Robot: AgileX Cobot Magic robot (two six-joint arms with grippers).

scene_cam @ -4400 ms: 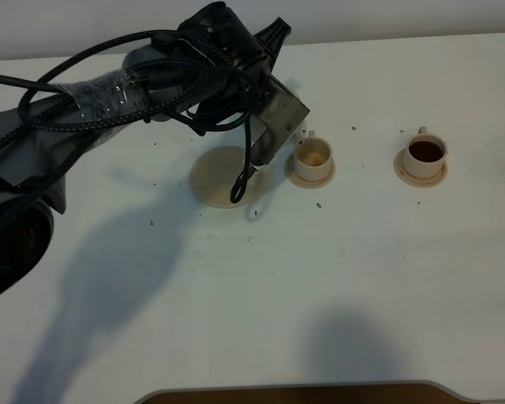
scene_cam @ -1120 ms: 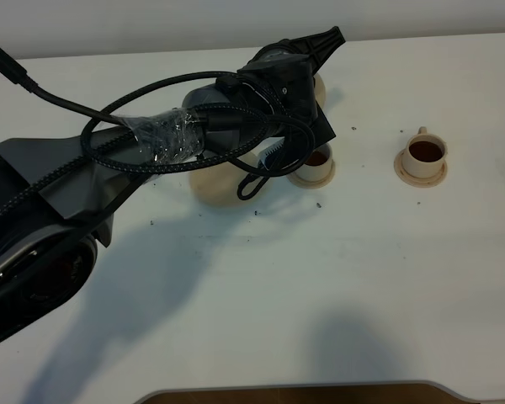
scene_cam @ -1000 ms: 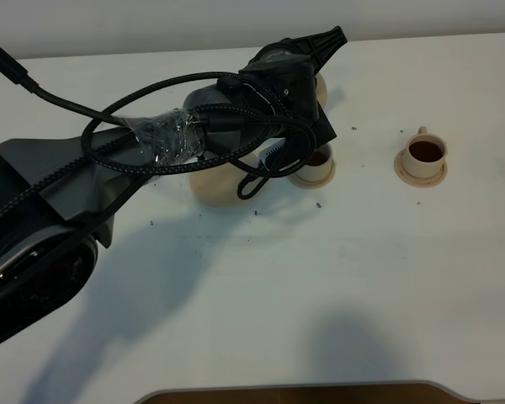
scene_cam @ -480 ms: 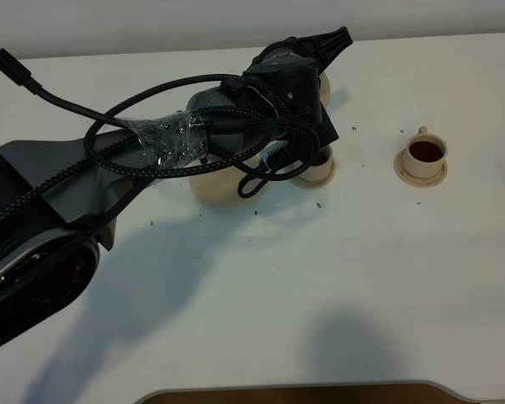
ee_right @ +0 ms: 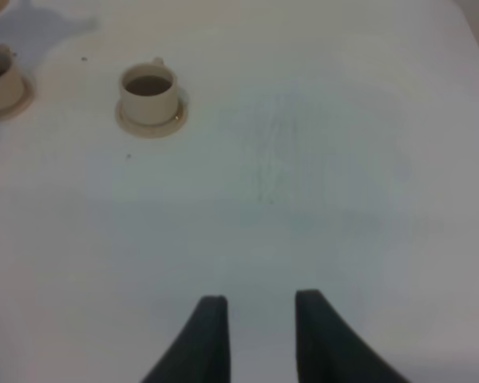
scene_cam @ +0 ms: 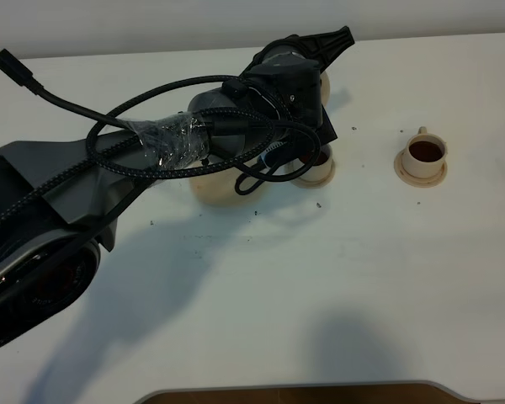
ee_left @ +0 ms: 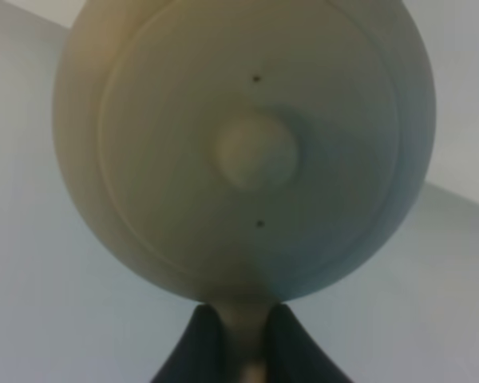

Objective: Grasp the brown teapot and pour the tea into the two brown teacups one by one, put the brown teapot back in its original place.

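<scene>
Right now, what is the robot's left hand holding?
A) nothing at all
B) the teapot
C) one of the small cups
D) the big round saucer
B. In the left wrist view the left hand pinches the handle of the round teapot, whose knobbed lid fills the picture; from above, the far right teacup sits untouched on its saucer.

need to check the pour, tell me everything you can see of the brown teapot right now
The squat round pale tan clay teapot fills the left wrist view: smooth matte body, a round lid with a ringed edge and a small central knob, two tiny dark specks on the lid. The left claw is shut on its handle. In the exterior high view only a sliver of it shows behind the arm, held up off the table above the near small tan teacup, which holds dark tea. Its spout is hidden.
</scene>
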